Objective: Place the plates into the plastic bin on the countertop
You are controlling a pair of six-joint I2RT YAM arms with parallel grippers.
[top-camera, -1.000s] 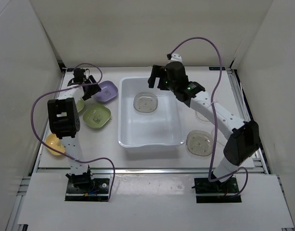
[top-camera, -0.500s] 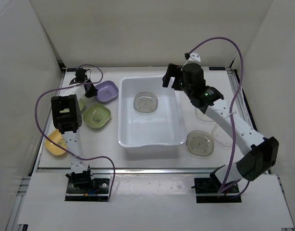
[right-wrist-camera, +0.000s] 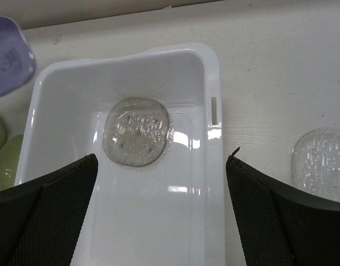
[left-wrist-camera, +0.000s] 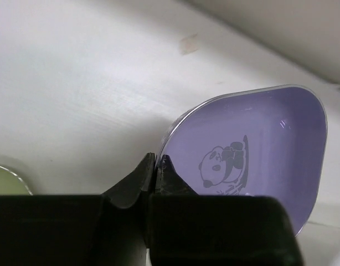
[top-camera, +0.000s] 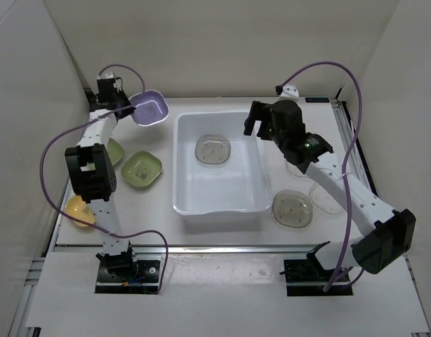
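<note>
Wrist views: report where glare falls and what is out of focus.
Left wrist view: the left gripper is a dark, soft-edged silhouette; the purple plate is sharp, its panda print legible. Right wrist view: white glare patches on the plastic bin floor beside the clear plate.

The purple plate (top-camera: 148, 109) is showing a soft lilac, and up close it's carrying a grey panda print (left-wrist-camera: 224, 165) with dark strokes beside it. The plastic bin (top-camera: 184, 205) is gleaming glossy white. Inside it, a clear plate (top-camera: 213, 149) is glinting greyish with dark speckles. The light-green plate (top-camera: 142, 169) is looking pale, with a faint mark at its centre. The yellow-orange plate (top-camera: 78, 209) is glowing warm against the white countertop (top-camera: 222, 228). The cables (top-camera: 326, 64) are looping in mauve.
</note>
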